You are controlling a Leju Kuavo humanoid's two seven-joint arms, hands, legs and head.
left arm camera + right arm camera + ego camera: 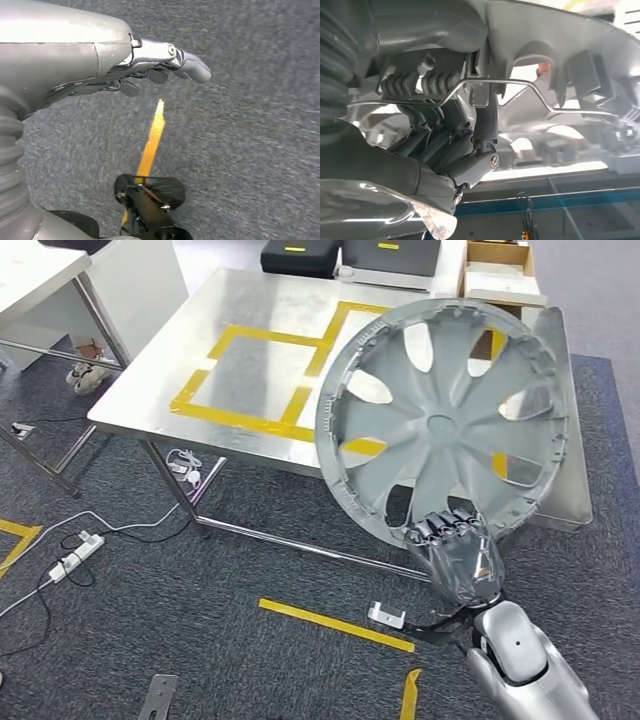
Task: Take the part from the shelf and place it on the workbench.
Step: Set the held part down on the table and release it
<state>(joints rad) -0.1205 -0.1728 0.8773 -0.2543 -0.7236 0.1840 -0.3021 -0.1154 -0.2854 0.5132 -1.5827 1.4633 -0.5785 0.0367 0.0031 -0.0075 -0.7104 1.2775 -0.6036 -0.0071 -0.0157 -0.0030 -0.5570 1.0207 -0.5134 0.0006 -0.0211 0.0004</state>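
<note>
A steel workbench (pixel 249 380) stands on grey carpet; before it the right hand (pixel 456 550) grips the wheel cover (pixel 441 420) by its rim, probably light, stiff plastic. The left hand (pixel 166 62) hangs empty, fingers spread.

Silver arm shell, grey ribbed wrist cover, dark fingers (pixel 192 67), visible screws

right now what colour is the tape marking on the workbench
Yellow, laid as rectangular outlines of tape on the bare metal workbench; the head view shows it best.
</note>
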